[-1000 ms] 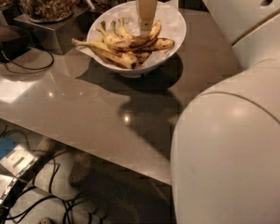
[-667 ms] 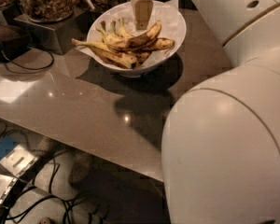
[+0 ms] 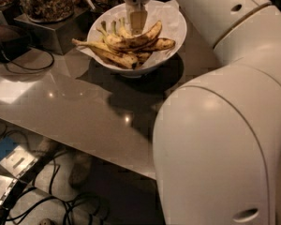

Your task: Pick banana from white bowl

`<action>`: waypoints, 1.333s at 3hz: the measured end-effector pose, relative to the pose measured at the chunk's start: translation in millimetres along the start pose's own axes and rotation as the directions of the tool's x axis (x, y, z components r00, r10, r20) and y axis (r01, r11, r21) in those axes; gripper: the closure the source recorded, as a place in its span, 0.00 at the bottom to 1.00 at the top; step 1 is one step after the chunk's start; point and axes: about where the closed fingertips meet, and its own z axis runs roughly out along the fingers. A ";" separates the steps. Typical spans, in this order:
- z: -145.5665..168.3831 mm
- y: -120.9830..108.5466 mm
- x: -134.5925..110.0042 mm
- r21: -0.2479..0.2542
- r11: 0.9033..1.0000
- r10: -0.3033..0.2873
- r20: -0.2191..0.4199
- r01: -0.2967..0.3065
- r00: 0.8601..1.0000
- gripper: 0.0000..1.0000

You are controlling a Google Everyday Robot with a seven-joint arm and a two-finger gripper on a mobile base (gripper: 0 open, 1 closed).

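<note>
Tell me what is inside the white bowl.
Several bananas, the largest banana on top, lying on white paper; the pincer hangs just above them. The bowl's bottom is covered.

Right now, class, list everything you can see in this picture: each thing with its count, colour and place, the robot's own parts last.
banana: one, yellow, brown-speckled, top of the pile in the bowl
other bananas: several, yellow-brown, under and beside it
white bowl: one, white, far side of table
table: one, glossy grey
jars: two, clear, brown filling, left of bowl
cable: one, black, table's left edge
arm: one, white, right foreground
gripper: one, pale, over the bowl, at the banana
</note>
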 end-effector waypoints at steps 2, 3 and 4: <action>13.7 16.7 -6.9 -0.047 0.998 -0.046 -0.010 0.046 0.999 0.44; 14.6 21.1 -6.0 -0.054 0.997 -0.055 -0.017 0.054 0.998 0.45; 15.4 23.5 -4.2 -0.058 0.997 -0.055 -0.022 0.054 0.998 0.48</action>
